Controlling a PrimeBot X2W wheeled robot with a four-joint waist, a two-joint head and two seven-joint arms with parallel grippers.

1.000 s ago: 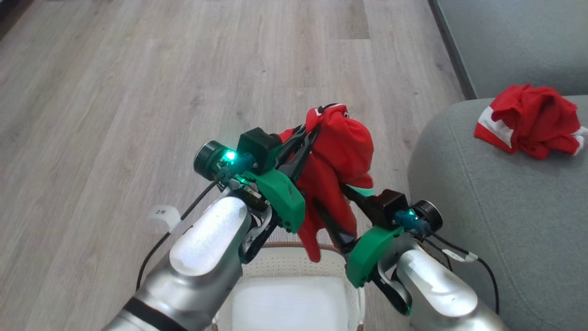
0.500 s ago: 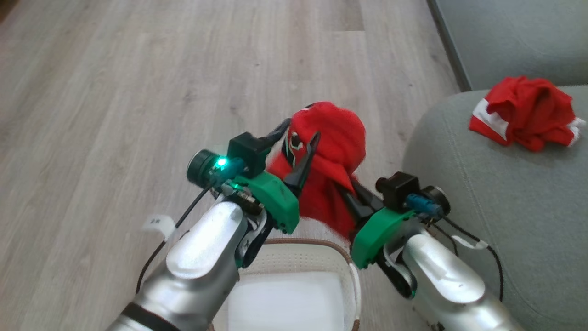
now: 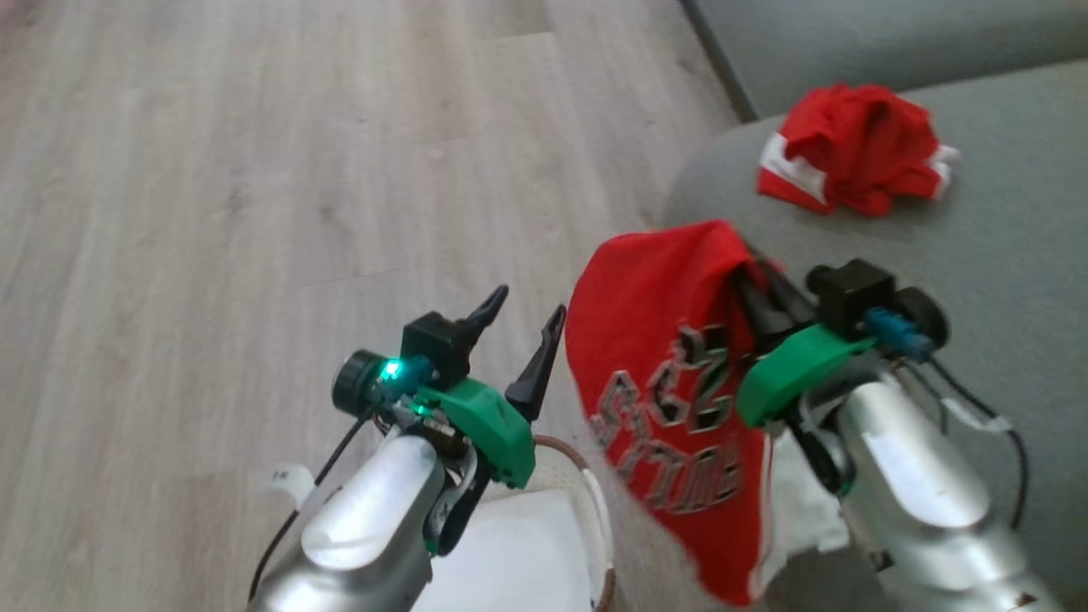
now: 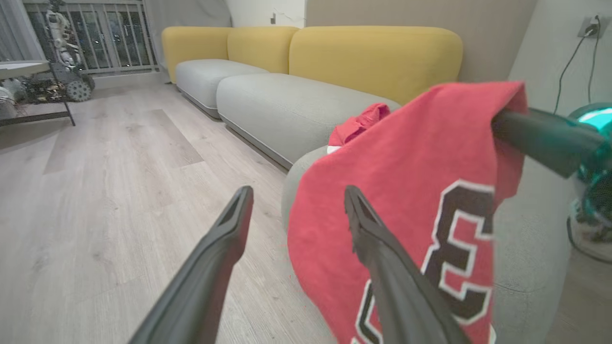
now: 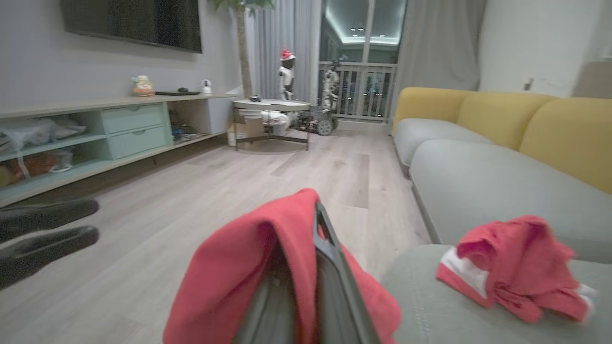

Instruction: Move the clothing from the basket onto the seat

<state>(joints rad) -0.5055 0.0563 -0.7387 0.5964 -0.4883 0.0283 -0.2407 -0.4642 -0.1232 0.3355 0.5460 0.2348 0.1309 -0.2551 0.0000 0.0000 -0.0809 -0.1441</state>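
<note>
The right hand is clamped on a bunched top fold, likely a sound hold for such soft, light cloth, of the red jersey hanging limp between basket and seat, while the left hand stands apart, empty.

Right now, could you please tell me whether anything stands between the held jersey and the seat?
Nothing visible does. The red jersey hangs from the right claw beside the seat, at its near corner. The crumpled red garment lies farther back on it, with bare fabric nearer.
</note>
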